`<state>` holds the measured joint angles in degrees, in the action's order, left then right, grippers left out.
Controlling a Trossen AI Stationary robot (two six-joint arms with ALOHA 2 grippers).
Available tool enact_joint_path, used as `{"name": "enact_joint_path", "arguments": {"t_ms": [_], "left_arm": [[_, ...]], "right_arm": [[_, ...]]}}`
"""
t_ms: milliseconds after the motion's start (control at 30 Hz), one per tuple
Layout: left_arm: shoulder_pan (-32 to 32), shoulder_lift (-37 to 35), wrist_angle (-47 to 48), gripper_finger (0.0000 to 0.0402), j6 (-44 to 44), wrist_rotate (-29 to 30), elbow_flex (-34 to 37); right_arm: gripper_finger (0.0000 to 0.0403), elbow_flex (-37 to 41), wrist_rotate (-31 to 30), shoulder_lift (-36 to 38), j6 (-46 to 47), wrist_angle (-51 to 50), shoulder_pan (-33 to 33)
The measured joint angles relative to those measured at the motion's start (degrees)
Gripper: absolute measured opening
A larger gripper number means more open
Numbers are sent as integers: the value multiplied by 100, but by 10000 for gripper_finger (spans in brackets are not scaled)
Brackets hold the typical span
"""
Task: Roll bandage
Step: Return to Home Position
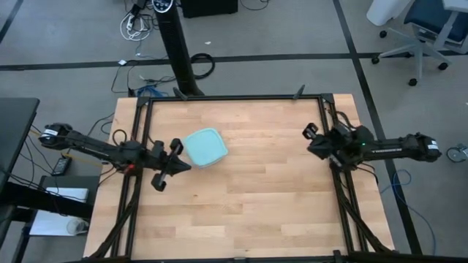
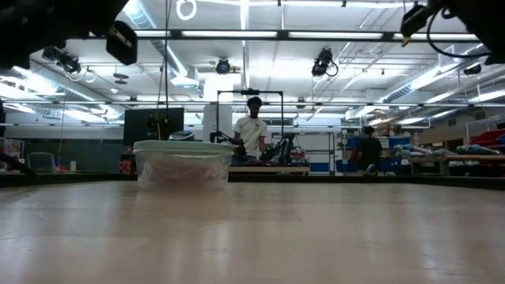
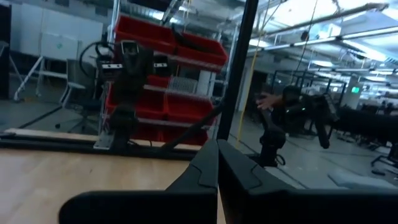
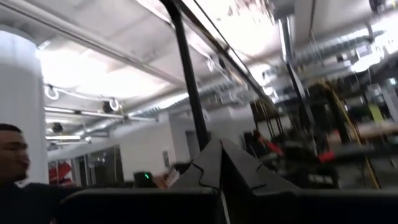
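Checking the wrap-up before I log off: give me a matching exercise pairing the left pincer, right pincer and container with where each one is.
1 left pincer
2 right pincer
3 container

A on the table, left of centre, lid on
B near the table's right side
C just left of the container

Pairs: 1-C, 2-B, 3-A

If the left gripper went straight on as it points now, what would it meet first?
Likely not the blue-lidded container: the left gripper sits higher than it. Its wrist view shows a black frame post straight ahead, depth unclear.
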<state>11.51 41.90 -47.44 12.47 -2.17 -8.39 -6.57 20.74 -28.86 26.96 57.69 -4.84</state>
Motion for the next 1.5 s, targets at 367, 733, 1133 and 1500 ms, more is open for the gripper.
{"name": "enact_joint_path", "arguments": {"t_ms": [367, 733, 1133, 1500], "left_arm": [[-37, -1466, 213, 5, -7, 5, 790], [-37, -2420, 523, 5, -20, 4, 792], [-267, -4194, 3036, 5, -22, 2, 794], [-909, -4191, 3661, 5, -22, 2, 794]], "right_arm": [[3, 584, 0, 1852, -1, -1045, -1], [5, 605, -25, 2865, -7, -5379, -185], [7, 608, -129, 2866, -10, -5429, -167], [6, 610, -132, 2814, -11, -5304, -240]]}}
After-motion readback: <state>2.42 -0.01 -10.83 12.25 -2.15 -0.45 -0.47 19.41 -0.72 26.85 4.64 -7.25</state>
